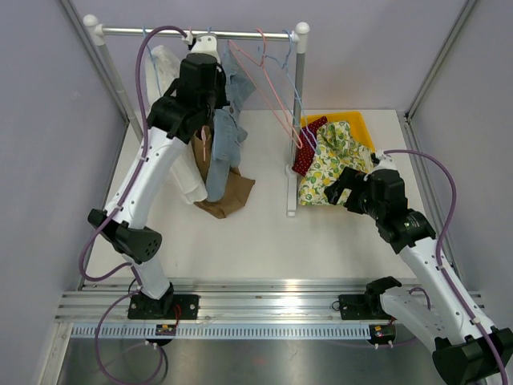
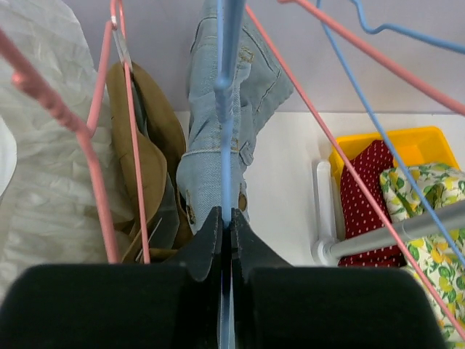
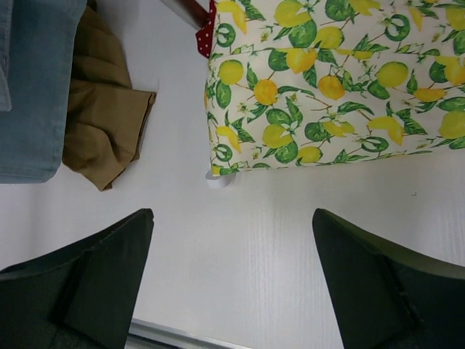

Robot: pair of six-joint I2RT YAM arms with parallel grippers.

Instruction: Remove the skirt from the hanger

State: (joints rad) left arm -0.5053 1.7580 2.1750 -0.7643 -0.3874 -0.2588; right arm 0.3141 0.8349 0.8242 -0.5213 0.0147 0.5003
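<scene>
A denim skirt (image 1: 223,152) hangs from a blue hanger (image 2: 227,109) on the rack rail (image 1: 128,32), with its hem near the table. My left gripper (image 2: 227,222) is shut on the blue hanger's wire just above the skirt (image 2: 211,167). In the top view it (image 1: 213,104) sits high at the rail. My right gripper (image 3: 232,247) is open and empty, low over the bare table beside a lemon-print cloth (image 3: 341,80). In the top view it (image 1: 341,188) is right of the rack post.
A brown garment (image 2: 149,160) on a pink hanger (image 2: 94,167) and a white garment (image 2: 43,145) hang left of the skirt. Empty pink and blue hangers (image 1: 268,80) lean on the rail. A yellow bin (image 1: 357,120) holds red dotted cloth (image 1: 309,144). The rack post (image 1: 295,120) stands mid-table.
</scene>
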